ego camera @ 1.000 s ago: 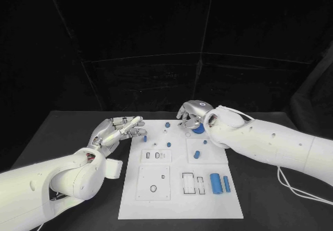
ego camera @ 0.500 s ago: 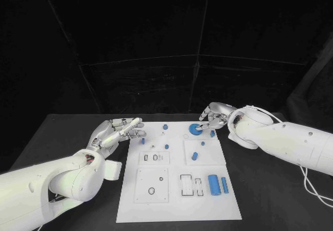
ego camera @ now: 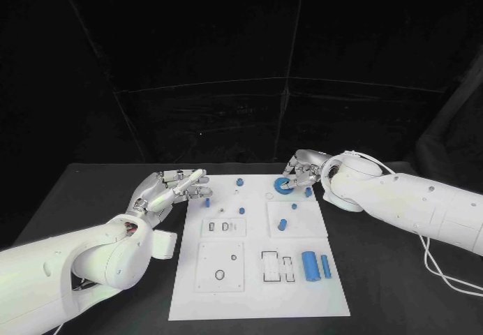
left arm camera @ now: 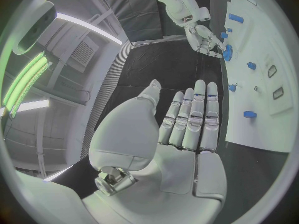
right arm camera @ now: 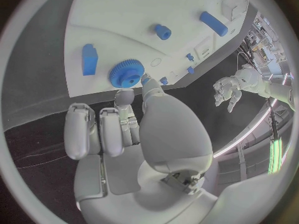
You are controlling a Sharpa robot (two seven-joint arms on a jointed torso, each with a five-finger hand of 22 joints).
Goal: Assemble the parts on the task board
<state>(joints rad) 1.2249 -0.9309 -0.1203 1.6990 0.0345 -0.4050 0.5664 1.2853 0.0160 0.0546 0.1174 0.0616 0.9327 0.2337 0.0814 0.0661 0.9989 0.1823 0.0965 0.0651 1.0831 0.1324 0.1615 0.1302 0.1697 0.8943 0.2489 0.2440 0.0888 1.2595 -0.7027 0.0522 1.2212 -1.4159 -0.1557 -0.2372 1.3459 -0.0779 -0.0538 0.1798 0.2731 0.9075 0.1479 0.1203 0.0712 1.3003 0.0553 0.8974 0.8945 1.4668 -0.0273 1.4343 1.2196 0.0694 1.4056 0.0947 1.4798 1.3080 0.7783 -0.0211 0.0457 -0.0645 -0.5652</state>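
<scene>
resting now on the task board (ego camera: 257, 279) — blue gear (ego camera: 284, 185), right hand (ego camera: 302, 169) touching.

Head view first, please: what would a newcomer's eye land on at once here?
Probably the white task board against the black table, dotted with small blue parts. Next, the right hand at the board's far edge, fingers at a blue gear. The left hand hovers beside the board's left edge, open and empty.
</scene>
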